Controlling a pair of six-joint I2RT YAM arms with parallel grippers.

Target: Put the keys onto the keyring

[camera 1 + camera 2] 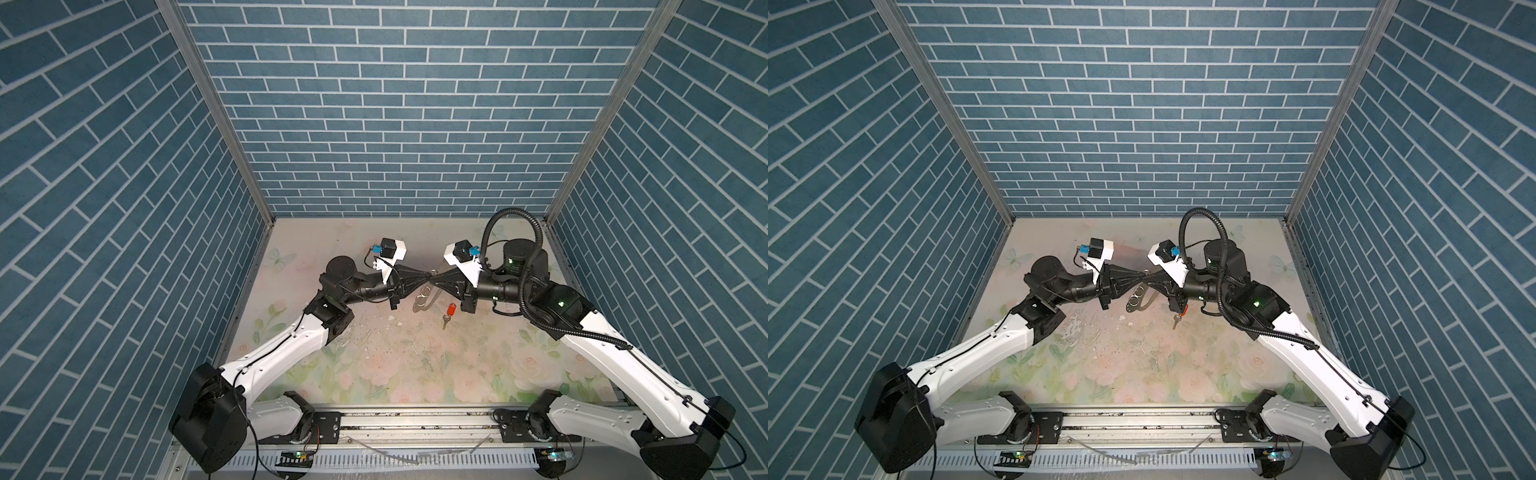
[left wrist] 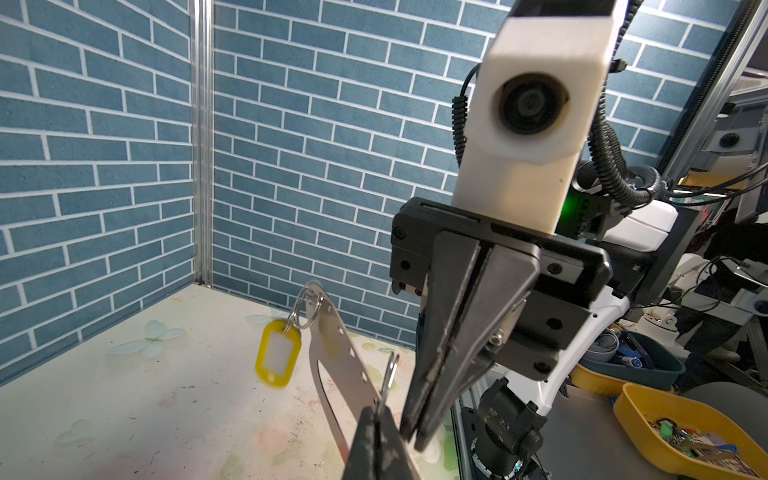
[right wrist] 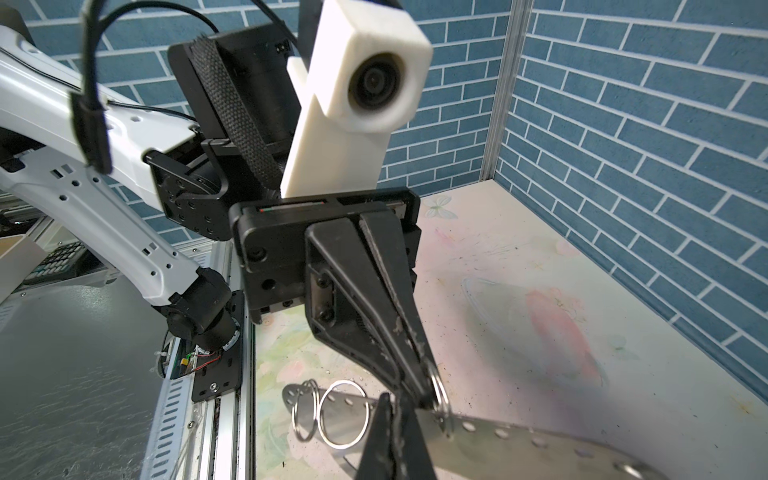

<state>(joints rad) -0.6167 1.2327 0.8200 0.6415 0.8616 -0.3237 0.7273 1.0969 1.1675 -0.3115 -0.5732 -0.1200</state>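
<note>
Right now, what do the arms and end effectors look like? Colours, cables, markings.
The left arm and right arm: white shells, black joints and bases. The left end effector and right end effector: black, two tapered triangular fingers each, under a white camera block. A black ribbed hose loops over the right arm; thin black cables run along both. Green light on the right arm.

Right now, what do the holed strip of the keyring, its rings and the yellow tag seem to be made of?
Keyring strip: thin sheet metal, dull silver finish, punched holes, soft reflections. Rings: bright steel-like wire, coiled double. Yellow tag: likely glossy plastic, with a white, perhaps paper, window.
</note>
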